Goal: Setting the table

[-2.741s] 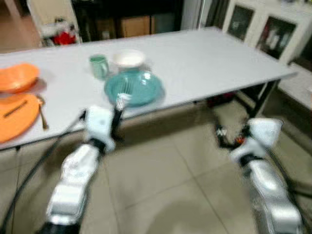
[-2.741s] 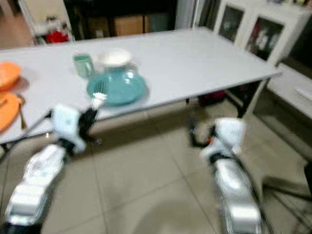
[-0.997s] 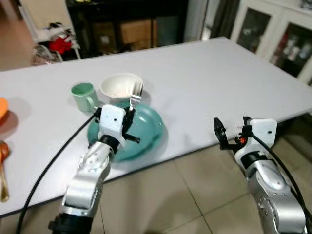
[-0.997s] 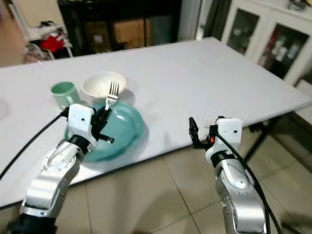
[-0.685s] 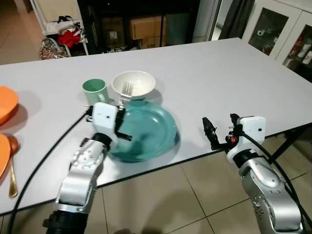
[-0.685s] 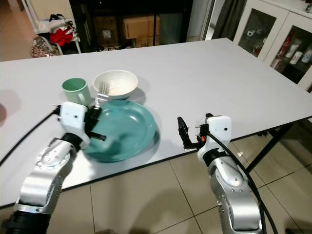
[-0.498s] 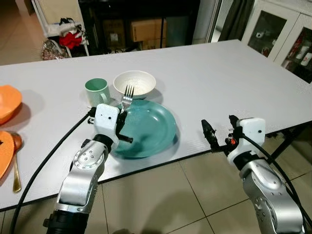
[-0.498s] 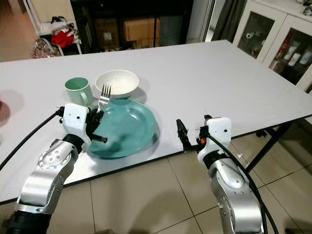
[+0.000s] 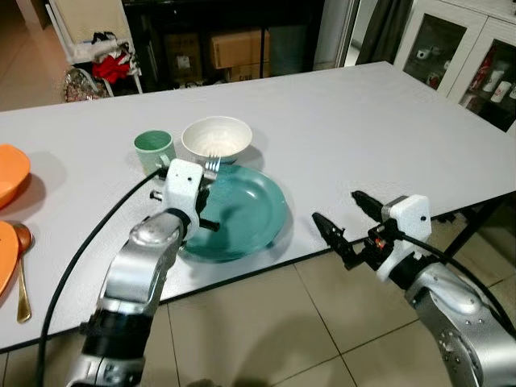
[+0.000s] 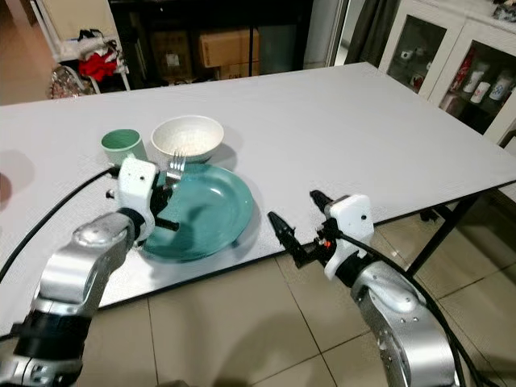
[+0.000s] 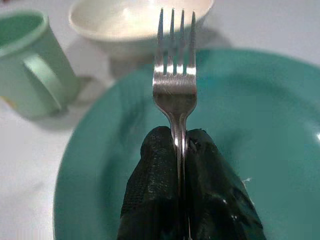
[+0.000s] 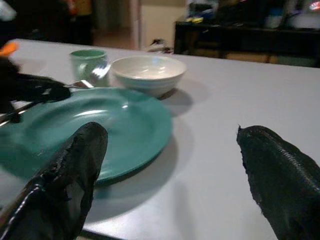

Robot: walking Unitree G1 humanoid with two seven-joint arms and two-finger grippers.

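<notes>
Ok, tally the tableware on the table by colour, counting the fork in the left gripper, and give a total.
Teal or green: 2, plate and mug
White: 1, bowl
Orange: 2, dishes and at the edge
Metal: 2, fork and spoon
Total: 7

Shiny metal fork (image 11: 174, 85), glossy teal plate (image 9: 246, 211), matt white table (image 9: 363, 121).

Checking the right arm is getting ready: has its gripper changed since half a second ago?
Yes. The right gripper has kept its fingers spread wide and now reaches slightly further over the table edge, toward the teal plate.
</notes>
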